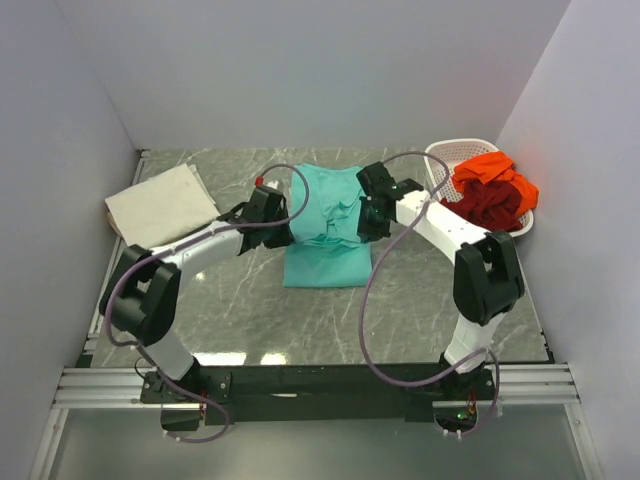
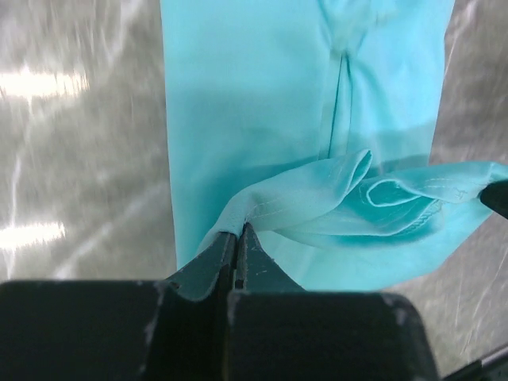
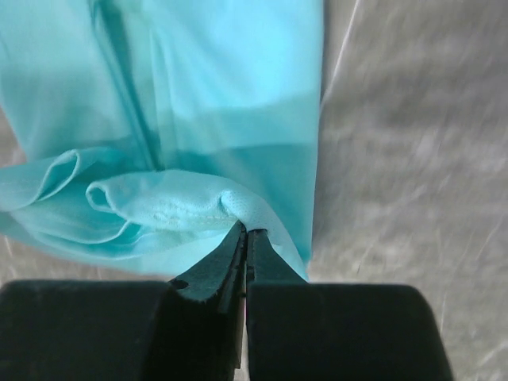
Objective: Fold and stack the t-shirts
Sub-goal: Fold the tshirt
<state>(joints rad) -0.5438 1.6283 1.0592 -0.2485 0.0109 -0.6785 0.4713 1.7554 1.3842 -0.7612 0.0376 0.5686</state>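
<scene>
Teal t-shirt [image 1: 325, 262] stretches between our two grippers. Our left gripper [image 2: 238, 236] is clamped on one raised hem corner, and our right gripper [image 3: 245, 232] on the other. Beyond our left gripper lies a cream t-shirt [image 1: 160, 205]. Beside our right gripper, a basket [image 1: 440, 152] holds an orange t-shirt [image 1: 490, 168] and a dark red t-shirt [image 1: 492, 207].

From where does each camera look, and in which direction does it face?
Top external: above and behind, facing down on the table; both arms, left hand and right hand at the teal t-shirt.
Left wrist: on that wrist, facing along its shut fingers to the shirt.
Right wrist: the same, mirrored.
Both wrist views share the pinched shirt.
</scene>
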